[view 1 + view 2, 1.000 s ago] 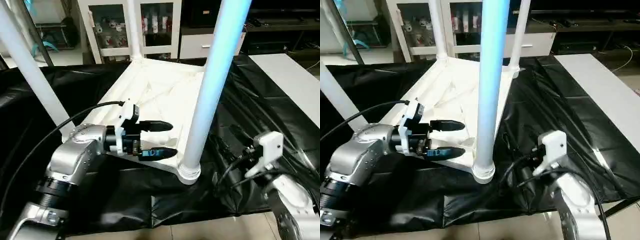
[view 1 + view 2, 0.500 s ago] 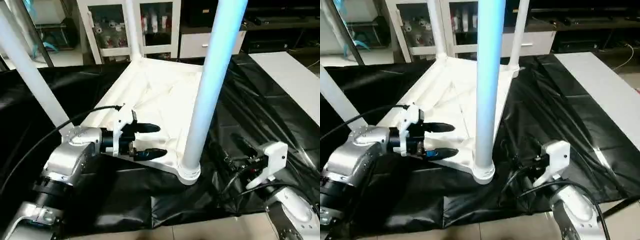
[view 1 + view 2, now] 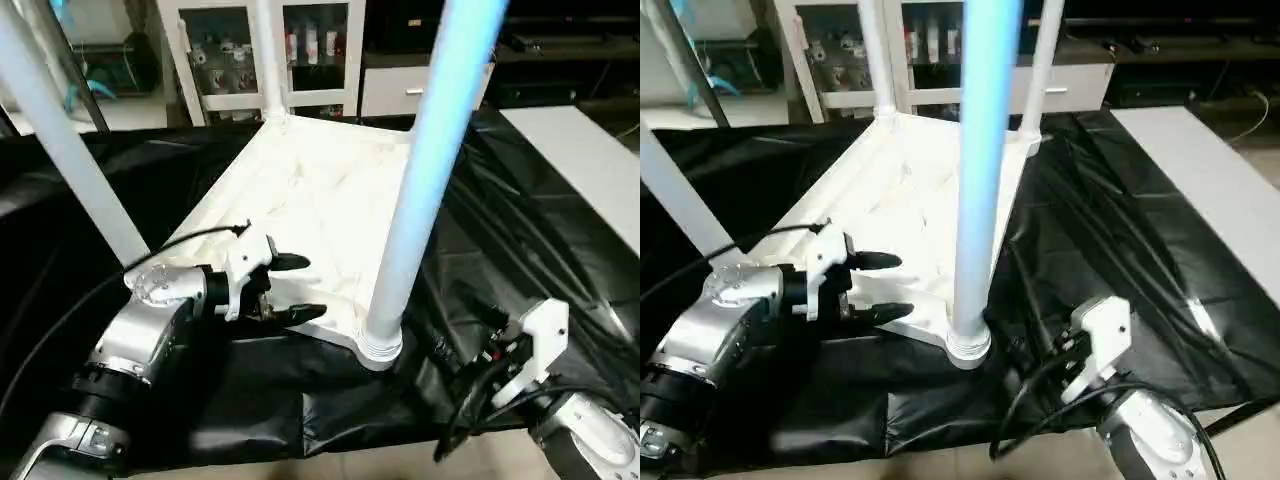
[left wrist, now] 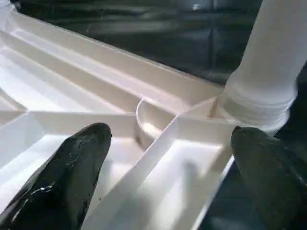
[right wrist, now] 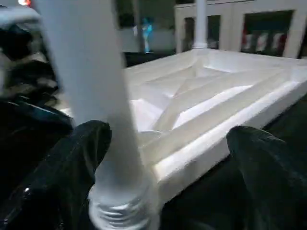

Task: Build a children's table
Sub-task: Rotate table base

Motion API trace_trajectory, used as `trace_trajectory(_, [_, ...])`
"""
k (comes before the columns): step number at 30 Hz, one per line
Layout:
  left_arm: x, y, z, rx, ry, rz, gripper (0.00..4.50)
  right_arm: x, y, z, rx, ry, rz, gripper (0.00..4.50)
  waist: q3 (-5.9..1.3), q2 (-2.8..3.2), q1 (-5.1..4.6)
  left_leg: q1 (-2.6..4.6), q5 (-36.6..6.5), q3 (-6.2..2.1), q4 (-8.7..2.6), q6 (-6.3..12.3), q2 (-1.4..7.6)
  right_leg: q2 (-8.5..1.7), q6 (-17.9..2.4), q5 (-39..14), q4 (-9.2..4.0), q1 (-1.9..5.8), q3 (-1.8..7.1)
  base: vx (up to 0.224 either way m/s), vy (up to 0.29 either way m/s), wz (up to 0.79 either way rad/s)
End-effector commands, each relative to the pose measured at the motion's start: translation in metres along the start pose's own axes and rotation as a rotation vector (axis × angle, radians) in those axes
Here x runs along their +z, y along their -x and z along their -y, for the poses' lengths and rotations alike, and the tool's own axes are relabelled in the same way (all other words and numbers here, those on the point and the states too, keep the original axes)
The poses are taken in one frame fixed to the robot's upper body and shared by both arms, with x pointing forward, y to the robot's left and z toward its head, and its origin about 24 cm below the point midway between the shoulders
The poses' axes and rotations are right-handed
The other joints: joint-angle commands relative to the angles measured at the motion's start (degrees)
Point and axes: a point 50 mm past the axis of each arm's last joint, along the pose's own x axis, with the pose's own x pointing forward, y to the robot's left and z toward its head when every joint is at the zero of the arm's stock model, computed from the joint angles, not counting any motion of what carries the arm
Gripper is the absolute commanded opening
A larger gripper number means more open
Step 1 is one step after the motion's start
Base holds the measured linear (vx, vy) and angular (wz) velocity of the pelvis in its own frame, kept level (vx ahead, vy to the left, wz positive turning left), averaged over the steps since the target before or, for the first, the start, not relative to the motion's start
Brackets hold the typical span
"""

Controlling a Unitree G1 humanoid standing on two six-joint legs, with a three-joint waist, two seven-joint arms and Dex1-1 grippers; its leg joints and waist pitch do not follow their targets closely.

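The large white plastic rectangular tabletop [image 3: 300, 190] lies upside down, ribbed underside up, on a crinkled black plastic sheet [image 3: 520, 230] spread over a work table, with a white cabinet with glass doors [image 3: 245, 50] standing beyond its far end. Four long tapered white tube legs rise from its round corner sockets: the near right leg [image 3: 420, 190] stands closest, its ringed base seated in the near right corner, the near left leg [image 3: 70, 150] slants up at the left, and the two far legs [image 3: 875, 55] stand at the far corners. The left gripper [image 3: 295, 290] hovers over the near edge of the tabletop, just left of the near right leg, its two black fingers [image 4: 72, 167] spread wide and holding nothing; its wrist view looks down on the ribs and the socket beside that leg. The right gripper [image 5: 168, 158] sits low at the near right, off the tabletop, also spread wide and empty, facing the base of the near right leg. With all four legs apparently in place, the fitting step looks finished or nearly so. The next move probably calls for checking that the near right leg is fully seated, then gripping the frame to turn the table upright.
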Motion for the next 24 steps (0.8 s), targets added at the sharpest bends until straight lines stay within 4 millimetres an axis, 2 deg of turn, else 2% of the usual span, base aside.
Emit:
trace_trajectory(1, [0.004,-0.003,-0.005,0.013,-0.078,-0.033,4.50,0.007,-0.011,-0.005,0.062,-0.003,0.022,4.47,-2.77,-1.07,0.11,-0.63,-16.5,0.32,-4.45,2.06,-0.15,-1.37,-6.9,-20.7,-4.75,2.28,1.36,0.000,0.000,0.00])
trace_trajectory(2, [0.004,-0.003,-0.005,0.013,-0.078,-0.033,4.50,0.007,-0.011,-0.005,0.062,-0.003,0.022,4.47,-2.78,-0.80,0.15,-0.54,-17.0,0.24,-4.54,1.73,-0.16,-1.48,-6.8,-21.3,-4.63,2.27,1.40,0.000,0.000,0.00])
trace_trajectory(6, [0.001,-0.002,0.000,-0.053,-0.066,-0.060,4.50,0.009,-0.018,-0.008,0.090,-0.005,0.028,4.47,-2.74,-0.91,0.27,-0.30,-17.3,0.29,-4.49,1.46,-0.03,-1.62,-7.5,-20.9,-4.64,2.00,1.53,0.000,0.000,0.00])
trace_trajectory(7, [-0.001,0.001,0.002,-0.093,-0.059,-0.092,4.50,0.009,-0.021,-0.010,0.106,-0.005,0.027,4.47,-2.81,-0.95,0.31,-0.32,-16.8,0.31,-4.48,1.41,-0.02,-1.56,-7.9,-19.6,-4.42,2.06,1.57,0.000,0.000,0.00])
trace_trajectory(9, [-0.005,0.005,0.005,-0.135,-0.057,-0.133,4.50,0.008,-0.025,-0.014,0.126,-0.010,0.026,4.47,-2.88,-0.63,0.40,-0.23,-16.1,0.32,-4.49,1.28,0.02,-1.54,-8.5,-17.9,-4.19,2.08,1.62,0.000,0.000,0.00])
trace_trajectory(11, [-0.010,0.010,0.006,-0.174,-0.052,-0.202,4.50,0.007,-0.031,-0.018,0.134,-0.005,0.026,4.47,-2.93,-0.61,0.23,-0.38,-15.2,0.29,-4.54,1.07,-0.08,-1.40,-9.1,-15.7,-3.87,2.26,1.59,0.000,0.000,0.00])
trace_trajectory(15, [-0.012,0.018,0.004,-0.194,-0.060,-0.264,4.50,0.006,-0.040,-0.025,0.153,-0.009,0.032,4.47,-2.94,-0.61,0.41,-0.06,-14.8,0.43,-4.45,0.81,0.00,-1.48,-10.5,-13.9,-3.62,2.24,1.63,0.000,0.000,0.00])
trace_trajectory(17, [-0.011,0.020,0.004,-0.195,-0.058,-0.266,4.50,0.006,-0.042,-0.026,0.153,-0.010,0.034,4.47,-2.93,-0.59,0.57,0.04,-15.1,0.49,-4.43,0.64,0.00,-1.45,-10.5,-14.0,-3.66,2.24,1.64,0.000,0.000,0.00])
trace_trajectory(18, [-0.010,0.020,0.004,-0.196,-0.058,-0.267,4.50,0.006,-0.042,-0.026,0.153,-0.010,0.035,4.47,-2.92,-0.77,0.62,0.02,-15.1,0.50,-4.44,0.62,0.01,-1.45,-10.5,-13.9,-3.62,2.27,1.64,0.000,0.000,0.00])
trace_trajectory(21, [-0.018,0.026,0.002,-0.212,-0.078,-0.350,4.50,0.000,-0.053,-0.019,0.069,0.033,0.014,4.47,-2.77,-0.72,0.56,-0.09,-16.1,0.39,-4.69,-0.28,-0.13,-1.61,-9.6,-17.3,-3.87,2.19,1.57,0.000,0.000,0.00])
trace_trajectory(24, [-0.023,0.029,0.005,-0.247,-0.091,-0.405,4.50,0.000,-0.059,-0.013,0.039,0.049,0.002,4.47,-2.85,-0.64,0.47,-0.03,-15.9,0.37,-4.63,-0.60,-0.15,-1.59,-9.5,-16.6,-3.76,2.23,1.67,0.000,0.000,0.00])
